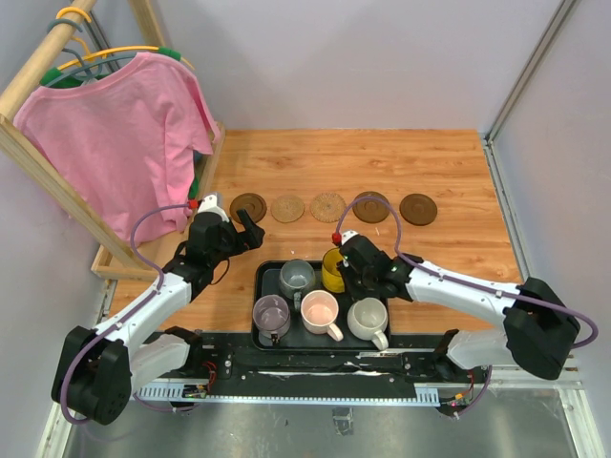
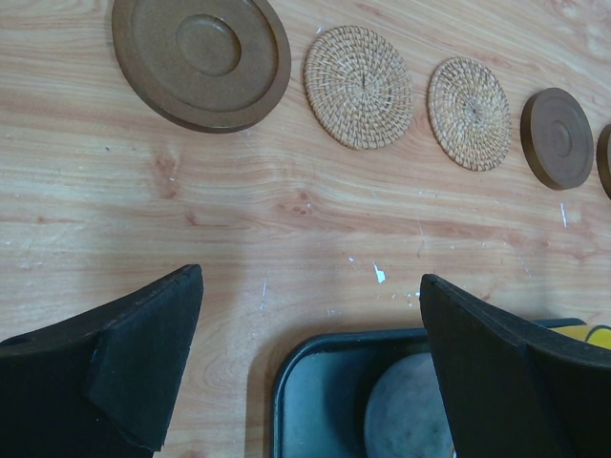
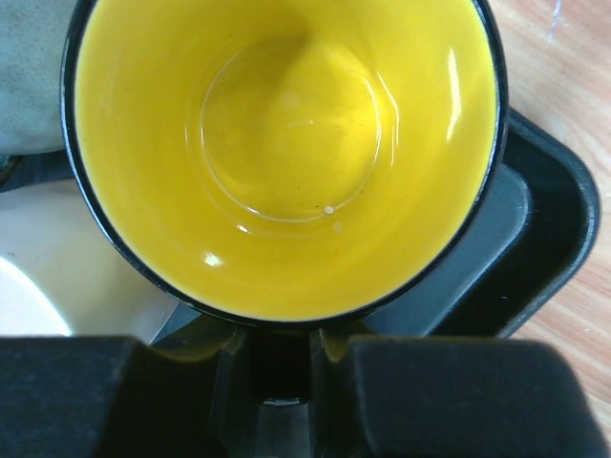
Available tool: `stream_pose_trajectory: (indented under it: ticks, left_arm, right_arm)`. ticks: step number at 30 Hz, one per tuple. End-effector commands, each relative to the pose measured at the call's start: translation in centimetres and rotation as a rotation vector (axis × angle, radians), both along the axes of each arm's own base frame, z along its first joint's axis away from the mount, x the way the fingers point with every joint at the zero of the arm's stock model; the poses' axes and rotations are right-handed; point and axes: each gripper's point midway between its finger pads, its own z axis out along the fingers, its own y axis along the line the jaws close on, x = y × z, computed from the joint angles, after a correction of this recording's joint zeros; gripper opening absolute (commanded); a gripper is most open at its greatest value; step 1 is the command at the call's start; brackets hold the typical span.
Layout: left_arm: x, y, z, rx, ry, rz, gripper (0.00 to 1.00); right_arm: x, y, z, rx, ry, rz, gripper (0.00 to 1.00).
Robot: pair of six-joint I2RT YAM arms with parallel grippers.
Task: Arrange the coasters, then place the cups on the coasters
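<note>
The right gripper (image 3: 282, 353) pinches the handle of the yellow cup (image 3: 286, 143), which is in the black tray (image 1: 271, 281) (at its far right corner). The left gripper (image 2: 310, 279) hangs wide open over the table (image 2: 239, 219). Five coasters (image 1: 327, 206) lie in a row past the tray.

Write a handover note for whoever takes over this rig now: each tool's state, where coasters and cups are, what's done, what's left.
Left tool: open, empty, over the table by the black tray's far-left corner.
Right tool: shut on the yellow cup's handle; cup over the tray.
Coasters: five in a row beyond the tray, all bare.
In the tray: grey-blue cup, mauve cup, pink cup, off-white cup.
Done: coasters arranged. Left: all five cups onto coasters.
</note>
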Motion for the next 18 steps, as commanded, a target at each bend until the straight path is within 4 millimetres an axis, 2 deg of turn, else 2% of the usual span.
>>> stream_pose_trajectory:
  ticks: [1,8,13,18]
  left_arm:
    - [0.9,-0.1,1.9,-0.019,-0.059,0.005,1.00]
    - [1.0,-0.2,1.8,-0.022,-0.060,0.007,1.00]
    - [1.2,-0.2,2.0,-0.024,-0.067,0.006,1.00]
    - [1.8,-0.2,2.8,-0.010,-0.087,0.008,1.00]
  right_arm:
    - [2.0,0.3,3.5,0.024,-0.177,0.014,0.01]
    - [3.4,-0.9,7.6,0.027,-0.320,-0.023,0.01]
    - [6.2,-4.7,9.9,-0.105,-0.482,-0.151,0.01]
    - [9.6,-8.2,11.1,-0.183,-0.529,-0.267,0.01]
